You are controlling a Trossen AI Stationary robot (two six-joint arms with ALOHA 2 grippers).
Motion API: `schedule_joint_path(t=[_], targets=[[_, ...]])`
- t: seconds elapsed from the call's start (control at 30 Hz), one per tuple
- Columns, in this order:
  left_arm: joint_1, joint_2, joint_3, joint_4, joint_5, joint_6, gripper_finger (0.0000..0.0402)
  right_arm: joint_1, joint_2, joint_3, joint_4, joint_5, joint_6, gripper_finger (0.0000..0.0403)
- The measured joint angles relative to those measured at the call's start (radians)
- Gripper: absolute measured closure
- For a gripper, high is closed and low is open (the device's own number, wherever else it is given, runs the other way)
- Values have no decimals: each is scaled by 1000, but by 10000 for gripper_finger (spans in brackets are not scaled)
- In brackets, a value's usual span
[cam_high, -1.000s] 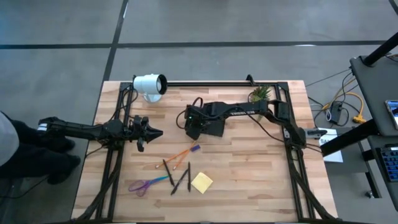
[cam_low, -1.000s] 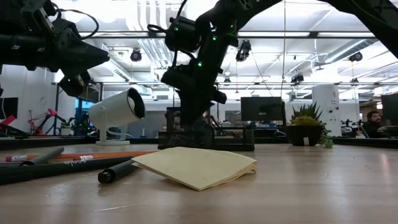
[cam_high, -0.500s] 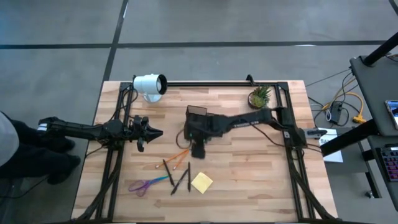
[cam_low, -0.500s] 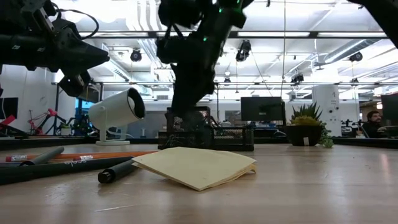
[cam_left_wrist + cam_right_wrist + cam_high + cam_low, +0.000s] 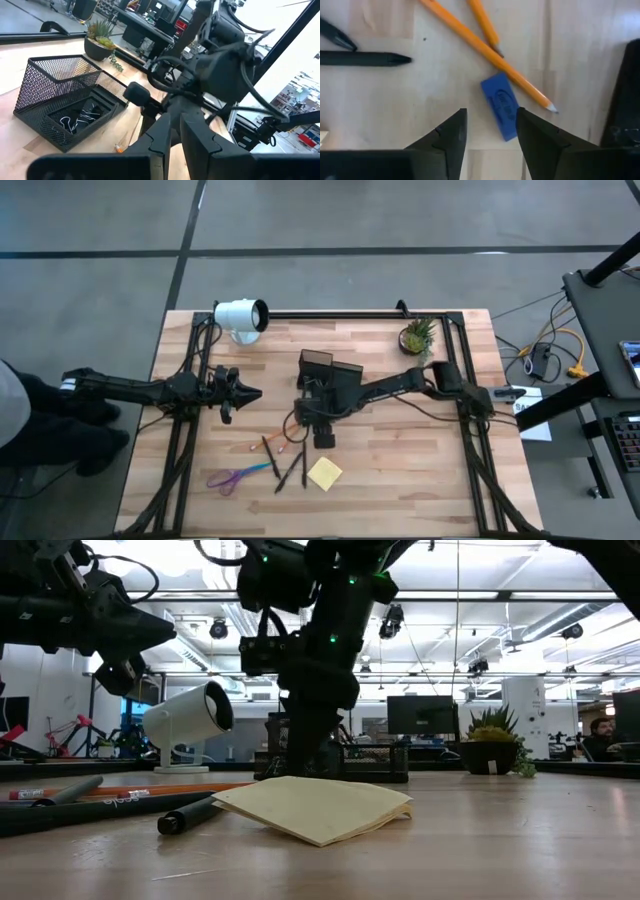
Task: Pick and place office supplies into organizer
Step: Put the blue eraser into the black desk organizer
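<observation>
Over on the left edge of the pale wooden table (image 5: 400,470), the left gripper (image 5: 250,393) hangs above the boards with its dark fingers (image 5: 192,137) pressed together on nothing. Behind it sits a white cylindrical lamp (image 5: 240,316). Nearer the front edge lie the purple-and-blue-handled scissors (image 5: 238,475), then three black pens (image 5: 291,467) close together, and two thin orange pencils (image 5: 487,47) angling toward the middle. Just beside one pencil's sharpened tip lies a small blue rectangular eraser (image 5: 500,105), close to it though I cannot tell if they touch.

Directly above that eraser hovers the right gripper (image 5: 489,131), its fingers (image 5: 451,132) spread with the eraser showing in the gap, not touched. In front of it the square yellow sticky-note pad (image 5: 324,472) lies flat, near the pens. Behind the gripper stands the black wire-mesh organizer (image 5: 67,105), with dark binder clips (image 5: 79,120) in its low compartment. Farther right, a small potted green plant (image 5: 417,335) sits near the back corner.
</observation>
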Motion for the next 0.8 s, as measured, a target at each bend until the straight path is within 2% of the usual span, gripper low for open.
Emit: schedule_joint_path(t=[0.27,0.47,0.63,0.8], targets=[[0,0,0,0,0,-2,375,-58,-1,-16,-13,-135,-107,228],[0,0,0,0,0,-2,375,-85,2,-23,8,-142,-207,225],[0,0,0,0,0,-2,375,-87,11,-28,26,-194,-230,225],[0,0,0,0,0,-2,375,-75,13,-40,36,-197,-250,230]])
